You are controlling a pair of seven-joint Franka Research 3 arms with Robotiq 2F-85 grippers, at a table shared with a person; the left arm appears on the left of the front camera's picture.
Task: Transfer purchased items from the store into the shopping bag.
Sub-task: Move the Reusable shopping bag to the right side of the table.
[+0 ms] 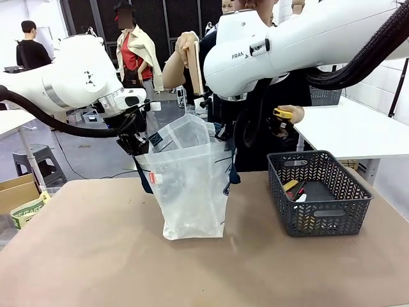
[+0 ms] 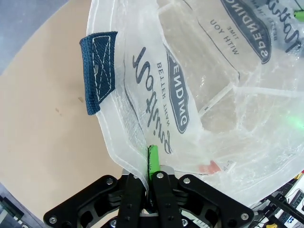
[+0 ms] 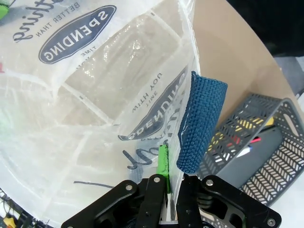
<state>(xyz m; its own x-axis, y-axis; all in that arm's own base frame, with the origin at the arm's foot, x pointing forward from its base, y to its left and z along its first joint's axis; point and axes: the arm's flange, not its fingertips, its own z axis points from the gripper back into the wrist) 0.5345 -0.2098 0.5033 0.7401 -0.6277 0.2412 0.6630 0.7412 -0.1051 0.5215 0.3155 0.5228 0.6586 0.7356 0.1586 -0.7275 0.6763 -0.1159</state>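
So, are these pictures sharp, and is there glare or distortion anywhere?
Front view: even indoor light, sharp, only a faint shadow under the shopping bag on the table. Left wrist view: wide-angle bending curves the table edge; the print is sharp beside the left pincer, and a green blur shows through the plastic. Right wrist view: same bending, the basket is sharp beyond the right pincer.
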